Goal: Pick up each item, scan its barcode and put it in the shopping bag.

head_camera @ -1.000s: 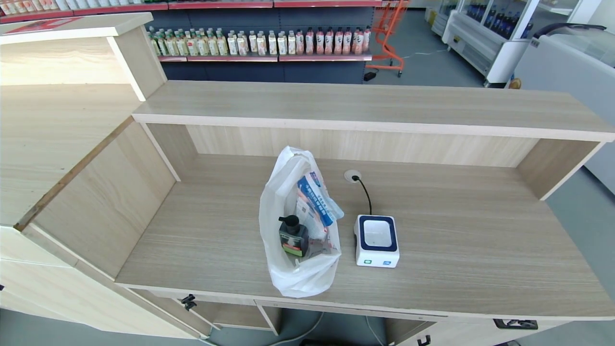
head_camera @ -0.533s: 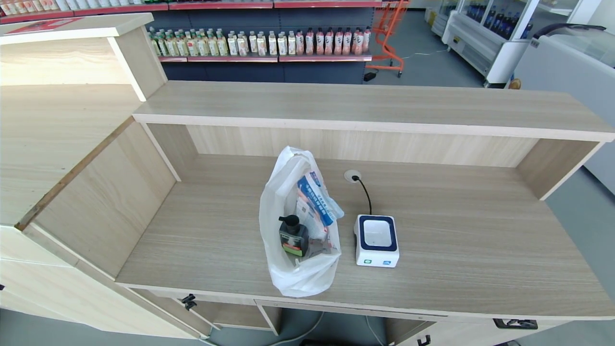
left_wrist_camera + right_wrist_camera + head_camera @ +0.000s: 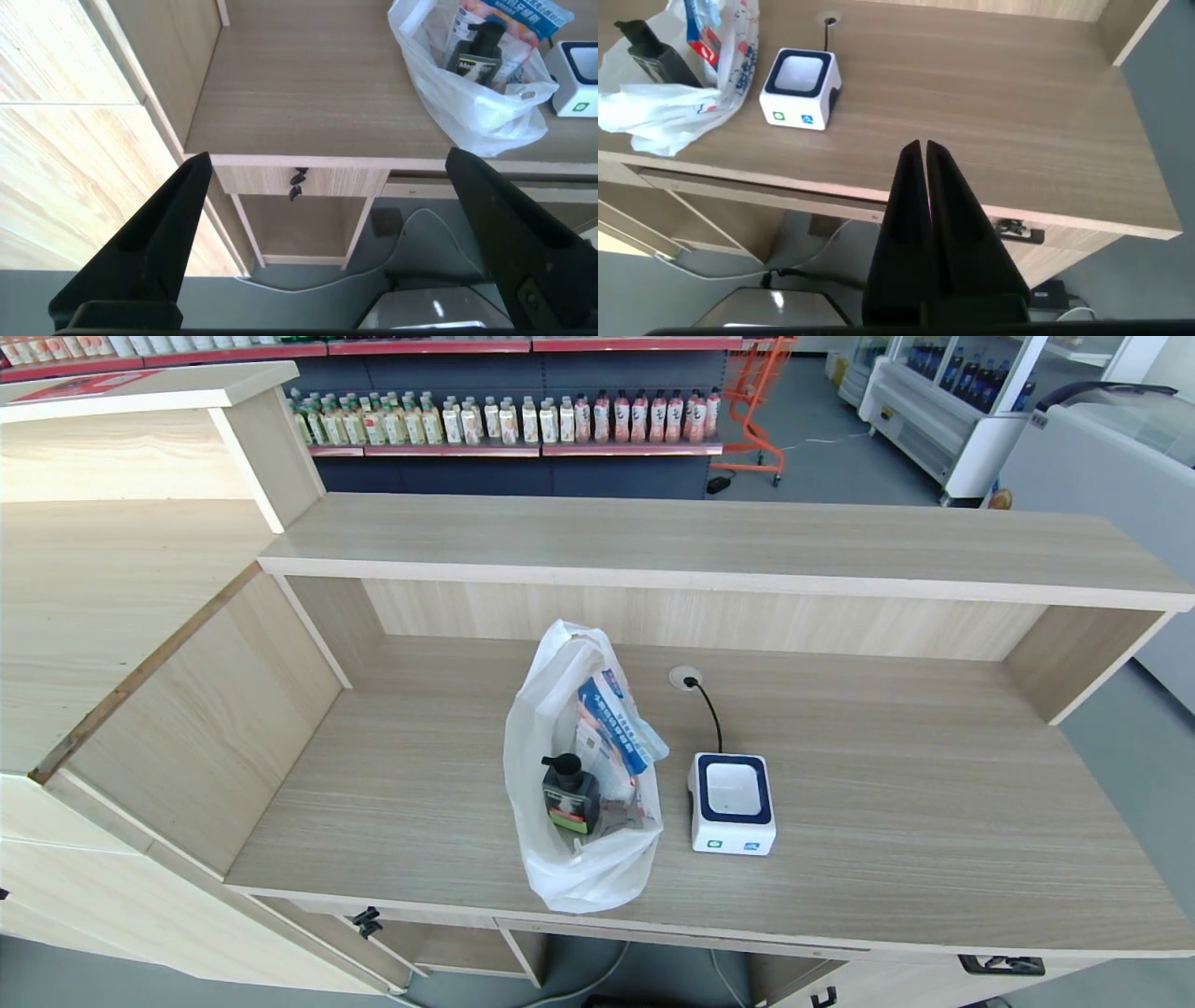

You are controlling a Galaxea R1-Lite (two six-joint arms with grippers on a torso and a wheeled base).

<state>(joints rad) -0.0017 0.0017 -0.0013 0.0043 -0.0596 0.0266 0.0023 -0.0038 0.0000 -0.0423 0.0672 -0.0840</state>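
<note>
- Nothing has moved since the earlier frames: bag, scanner and the goods inside the bag lie just as they did
- White plastic bag (image 3: pixel 534 747) sits near the middle of the worktop (image 3: pixel 887 803), a little to the left, with its mouth open and facing upward
- Inside the bag, a dark pump bottle (image 3: pixel 570 795) stands upright at the near side, its black pump head on top
- Behind the bottle, a blue and white packet (image 3: pixel 611 719) leans in the bag, its top end poking past the bag's rim toward the scanner
- Scanner (image 3: pixel 732 803), a white box with a dark blue frame round a pale window, sits just to the right of the bag, close to it; whether the two touch cannot be told
- Black cable (image 3: pixel 709 714) runs from the back of the scanner to a round hole in the worktop
- Left gripper (image 3: pixel 329 163) is held off the near side of the worktop, toward its left end, with the fingers (image 3: pixel 149 243) spread wide and nothing between them
- Right gripper (image 3: pixel 922 149) is held off the near side toward the right end, its fingers pressed flat together and holding nothing
- Raised wooden ledge (image 3: pixel 709 537) runs along the far side of the worktop
- Beyond it, a shop shelf (image 3: pixel 504 448) carries a row of drink bottles (image 3: pixel 504 420)
</note>
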